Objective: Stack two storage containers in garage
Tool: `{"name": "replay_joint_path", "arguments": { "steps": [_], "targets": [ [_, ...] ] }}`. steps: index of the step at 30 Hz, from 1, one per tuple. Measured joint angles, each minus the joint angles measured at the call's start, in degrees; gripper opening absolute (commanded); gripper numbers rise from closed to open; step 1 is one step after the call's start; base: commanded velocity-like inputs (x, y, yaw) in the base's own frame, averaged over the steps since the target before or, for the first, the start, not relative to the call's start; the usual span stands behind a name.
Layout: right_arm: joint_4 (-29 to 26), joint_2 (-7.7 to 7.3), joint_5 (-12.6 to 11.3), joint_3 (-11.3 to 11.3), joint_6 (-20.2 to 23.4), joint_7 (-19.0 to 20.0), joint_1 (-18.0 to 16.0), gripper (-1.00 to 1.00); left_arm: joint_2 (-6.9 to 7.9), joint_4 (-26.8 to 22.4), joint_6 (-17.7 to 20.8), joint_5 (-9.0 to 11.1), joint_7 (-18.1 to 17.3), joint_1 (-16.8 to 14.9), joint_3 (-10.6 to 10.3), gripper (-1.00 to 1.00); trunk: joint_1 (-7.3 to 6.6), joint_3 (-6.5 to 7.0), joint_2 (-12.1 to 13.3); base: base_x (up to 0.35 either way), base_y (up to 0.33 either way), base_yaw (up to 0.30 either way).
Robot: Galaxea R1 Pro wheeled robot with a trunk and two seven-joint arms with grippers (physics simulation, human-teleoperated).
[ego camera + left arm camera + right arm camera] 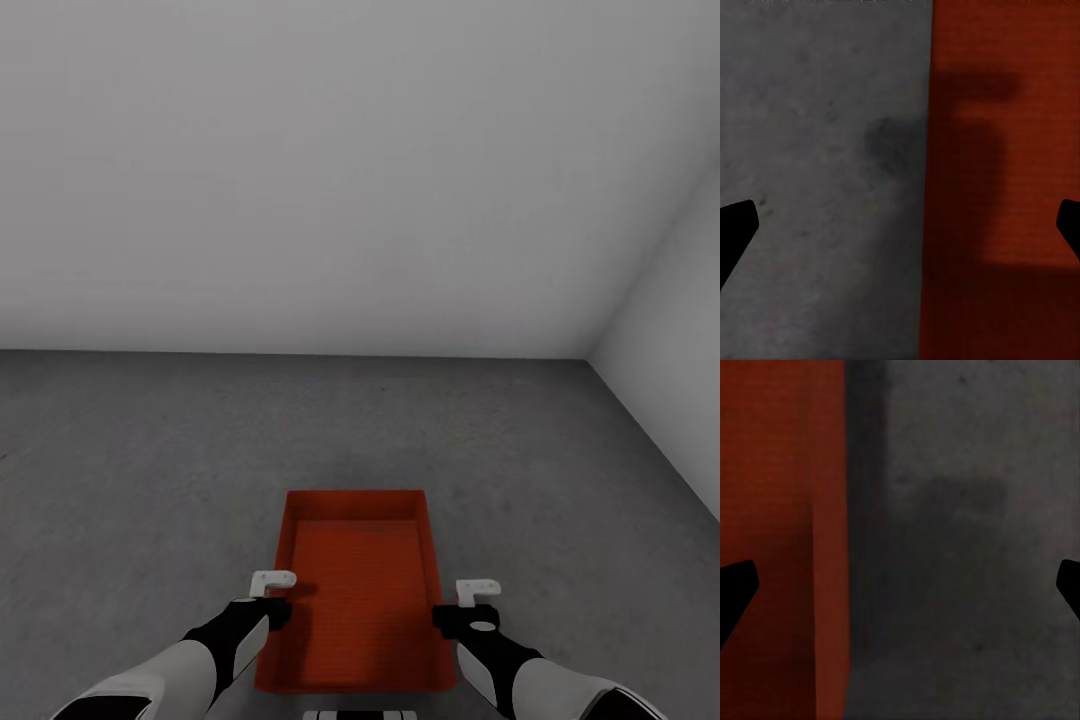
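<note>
One orange-red storage container sits flat on the dark grey concrete floor of the garage, just ahead of me, its open top showing a ribbed bottom. My left gripper hangs open over its left wall, and my right gripper hangs open over its right wall. In the left wrist view the container lies under one dark fingertip side and the floor under the other. The right wrist view shows the container wall beside bare floor. Nothing is gripped.
A plain white wall runs across the back, meeting a second white wall at the far right corner. Concrete floor spreads on both sides of the container and beyond it up to the walls.
</note>
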Motion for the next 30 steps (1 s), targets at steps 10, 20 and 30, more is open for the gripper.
{"name": "replay_joint_path", "arguments": {
  "steps": [10, 20, 30],
  "targets": [
    [0.00, 0.00, 0.02, 0.01, 0.00, 0.00, 0.00, 1.00, 0.00, 0.00, -0.05, -0.04, 0.00, -0.01, 0.00, 1.00, 0.00, 0.00, 0.00, 0.000, 0.000, 0.000],
    [0.00, 0.00, 0.08, 0.01, 0.00, 0.00, 0.00, 1.00, 0.00, 0.00, -0.05, -0.08, 0.00, -0.01, 0.00, 1.00, 0.00, 0.00, 0.00, 0.000, 0.000, 0.000],
    [0.00, 0.00, 0.09, 0.01, -0.01, -0.01, 0.00, 1.00, 0.00, 0.00, 0.06, -0.08, 0.00, -0.01, -0.01, 1.00, -0.87, 0.71, 1.59, 0.000, 0.000, 0.000]
  ]
}}
